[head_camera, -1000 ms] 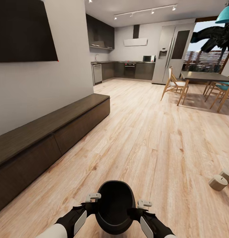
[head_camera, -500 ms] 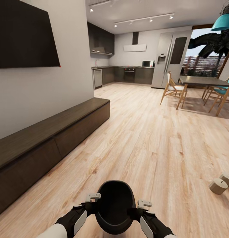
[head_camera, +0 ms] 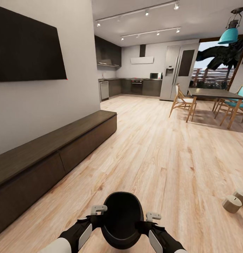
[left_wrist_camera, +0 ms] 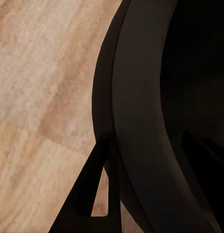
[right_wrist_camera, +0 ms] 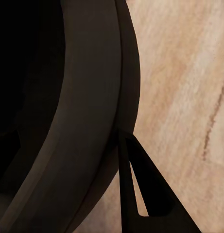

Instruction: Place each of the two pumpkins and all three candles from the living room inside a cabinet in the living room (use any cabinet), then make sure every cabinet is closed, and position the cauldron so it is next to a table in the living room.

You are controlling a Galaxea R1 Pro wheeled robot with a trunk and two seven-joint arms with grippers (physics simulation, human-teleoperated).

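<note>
Cabinet (head_camera: pixel 54 149) running along left wall, fronts shut. Left gripper (head_camera: pixel 100 216) and right gripper (head_camera: pixel 144 222) clamping black cauldron (head_camera: pixel 122 219) by opposite rim sides, above floor. Two candles (head_camera: pixel 236 201) lying on floor far right.

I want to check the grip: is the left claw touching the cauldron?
Touching. In the left wrist view a dark finger lies against the cauldron rim, with no gap; in the head view the left claw sits at its side.

Both hands grip the black cauldron (head_camera: pixel 122 219); two candles (head_camera: pixel 236 200) lie right.
</note>
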